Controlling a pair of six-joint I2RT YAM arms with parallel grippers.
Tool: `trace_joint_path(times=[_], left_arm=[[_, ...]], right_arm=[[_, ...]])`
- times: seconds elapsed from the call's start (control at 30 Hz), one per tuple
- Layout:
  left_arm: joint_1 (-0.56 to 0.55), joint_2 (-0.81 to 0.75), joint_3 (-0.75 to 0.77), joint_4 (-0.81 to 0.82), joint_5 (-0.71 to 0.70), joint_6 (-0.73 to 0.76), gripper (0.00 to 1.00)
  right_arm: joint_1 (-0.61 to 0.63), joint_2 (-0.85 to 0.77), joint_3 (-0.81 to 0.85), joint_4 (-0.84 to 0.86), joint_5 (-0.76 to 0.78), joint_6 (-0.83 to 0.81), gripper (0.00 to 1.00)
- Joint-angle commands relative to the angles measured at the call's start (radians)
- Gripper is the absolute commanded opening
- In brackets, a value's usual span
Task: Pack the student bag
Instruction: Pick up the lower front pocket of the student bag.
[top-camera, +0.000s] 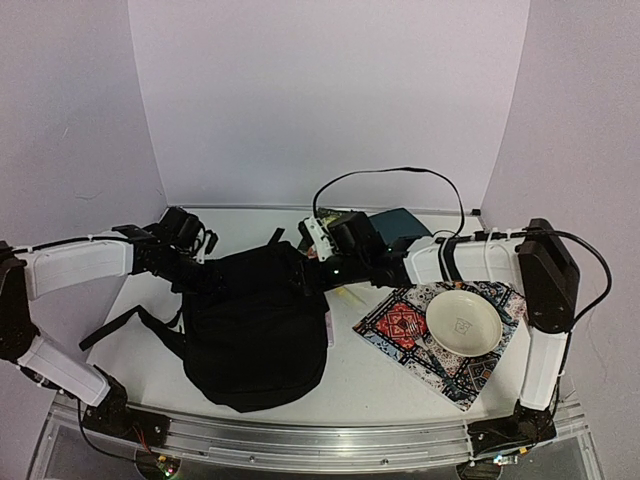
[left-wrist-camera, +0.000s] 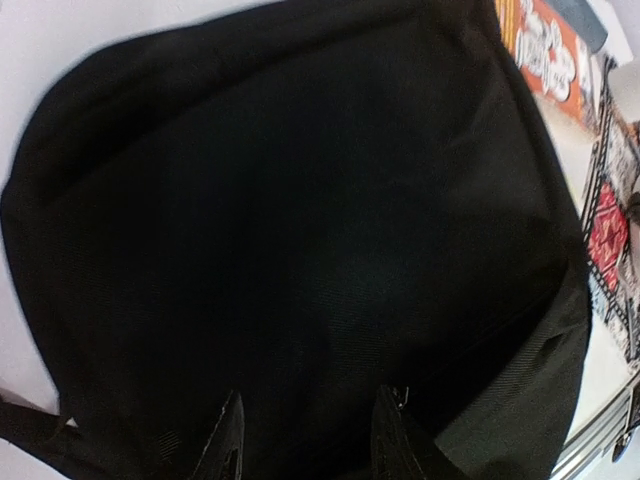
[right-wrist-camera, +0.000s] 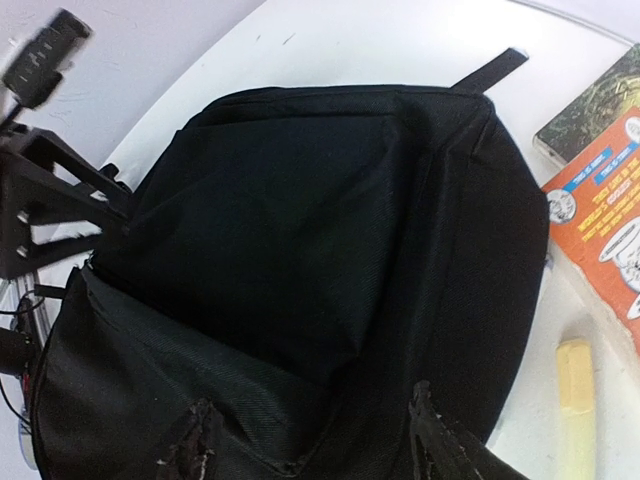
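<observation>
Operator: Closest to the overhead camera is the bare metal rail (top-camera: 320, 440) that carries both arm bases. Just beyond it the large soft black fabric backpack (top-camera: 255, 330) lies flat on the white table (top-camera: 370, 385), left of centre, with its straps trailing out to the left.

Colleague: Anything packed?

Operator: I can't see inside, and no open mouth shows from above. A round cream bowl (top-camera: 464, 322) sits on a patterned red-and-black mat (top-camera: 400, 325) to the bag's right, and a flat teal pouch (top-camera: 400, 222) lies behind my right arm. All of these are outside the bag. My left gripper (top-camera: 200, 270) is at the bag's far left corner and my right gripper (top-camera: 318, 278) is at its far right corner.

Colleague: Left wrist?

Operator: Its fingers (left-wrist-camera: 228, 445) stand spread apart over black fabric, which fills nearly the whole view. Whether they touch the fabric, I can't tell. An orange-covered book (left-wrist-camera: 545, 50) shows past the bag's edge at the upper right.

Colleague: And the right?

Operator: Much the same. The jaws are wide apart above the bag's upper edge with nothing pinched between them. To the right of the bag I see the orange book, a dark mottled-green book (right-wrist-camera: 590, 110) behind it, and a pale yellow bar (right-wrist-camera: 573, 375) on the table near the bag's side.

Colleague: So how far along are we?

Operator: Early, I'd judge. The bag looks shut and every loose item I can see lies outside it. Opening it comes first, and all the loading is left to do.
</observation>
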Motion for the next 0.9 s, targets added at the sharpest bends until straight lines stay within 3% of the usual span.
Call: trace_joint_path(times=[0.0,0.53,0.87], left_arm=[[-0.067,0.035,0.040,0.030,0.030,0.037,0.42],[-0.240,-0.042,-0.113,0.091,-0.049,-0.093,0.30],[-0.351,-0.061,-0.174,0.218,-0.094,-0.098,0.17]], right_arm=[[0.021,-0.044,-0.014,-0.008,0.028,0.029,0.67],[0.069,0.014,-0.001,-0.015,0.096,0.242,0.79],[0.095,0.078,0.026,-0.041,0.094,0.346,0.83]])
